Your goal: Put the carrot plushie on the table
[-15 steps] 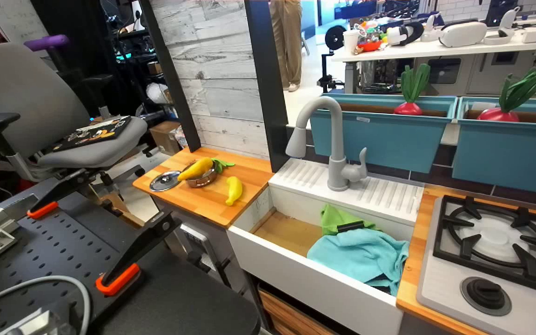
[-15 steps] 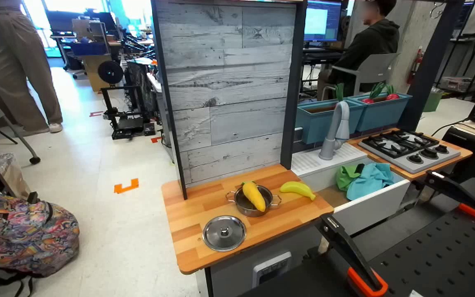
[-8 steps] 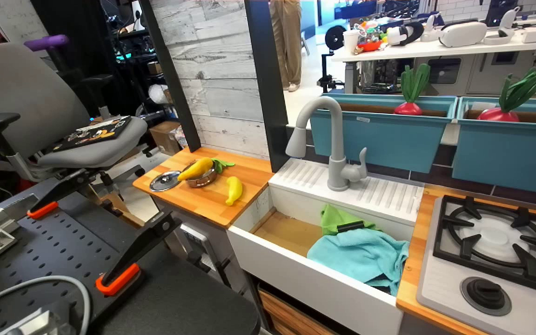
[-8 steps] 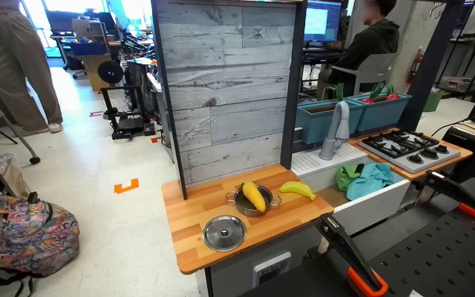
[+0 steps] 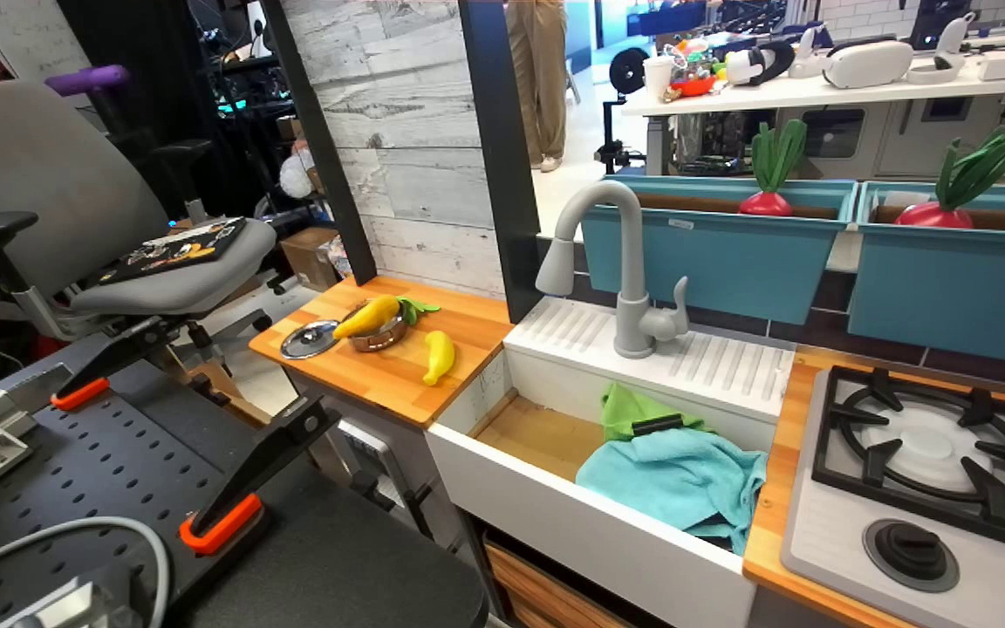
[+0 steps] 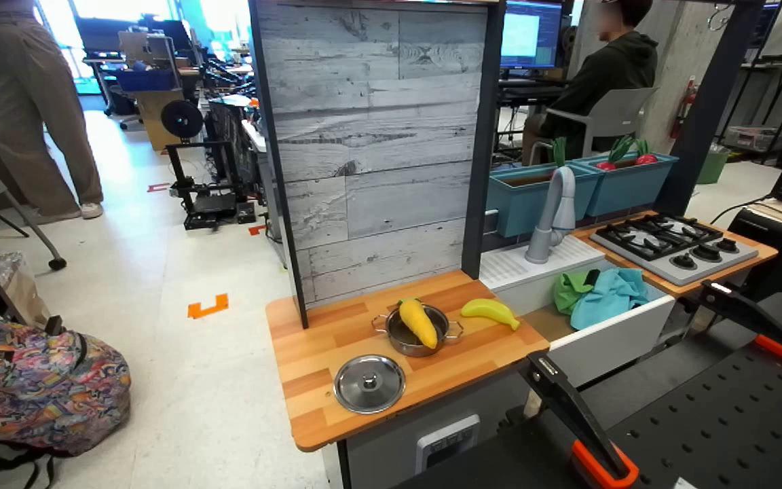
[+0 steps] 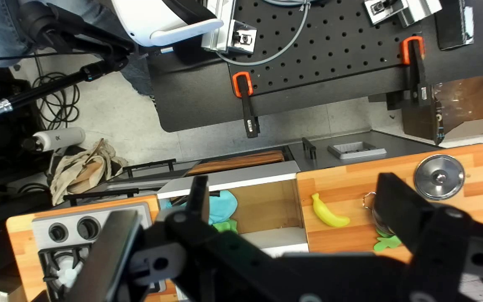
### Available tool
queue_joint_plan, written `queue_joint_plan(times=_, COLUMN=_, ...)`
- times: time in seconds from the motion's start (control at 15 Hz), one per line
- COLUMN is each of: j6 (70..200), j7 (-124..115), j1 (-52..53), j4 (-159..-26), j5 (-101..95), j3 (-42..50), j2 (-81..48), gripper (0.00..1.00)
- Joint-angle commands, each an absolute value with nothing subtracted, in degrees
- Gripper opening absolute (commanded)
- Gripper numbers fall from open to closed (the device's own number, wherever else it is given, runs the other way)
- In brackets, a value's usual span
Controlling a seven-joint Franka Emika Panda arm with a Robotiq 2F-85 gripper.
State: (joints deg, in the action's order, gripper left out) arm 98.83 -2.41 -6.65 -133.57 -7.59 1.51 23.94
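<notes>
The carrot plushie is a yellow-orange soft toy with a green leafy end. It shows in both exterior views (image 5: pixel 369 316) (image 6: pixel 418 324), lying tilted in a small metal pot (image 5: pixel 385 337) (image 6: pixel 413 349) with its narrow tip over the rim. The pot stands on the wooden table (image 5: pixel 385 381) (image 6: pixel 316 353). In the wrist view my gripper (image 7: pixel 294 180) is open and empty, high above the table (image 7: pixel 338 184) and sink. There the right finger hides most of the pot and the carrot's body; only its green leaves (image 7: pixel 386 242) show. The gripper is out of both exterior views.
A yellow banana (image 6: pixel 489 311) lies beside the pot on the sink side. A metal lid (image 6: pixel 369 384) lies on the table's other side. The white sink (image 5: pixel 590 532) holds blue and green cloths. A tall plank wall (image 6: pixel 377 149) and grey faucet (image 5: pixel 633 288) rise behind.
</notes>
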Motion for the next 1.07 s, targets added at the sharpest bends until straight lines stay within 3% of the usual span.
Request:
queue_joint_plan(times=0.0, j6=98.69, j7=-2.62, j1=-5.91, j4=-133.47, j5=-7.81, j3=2.16, j2=23.92, gripper=1.00)
queue_joint_plan(times=1.0, j6=99.97, j7=-3.12, j1=-6.07, j4=-133.58, j5=-8.37, j3=2.05, j2=23.24, gripper=1.00)
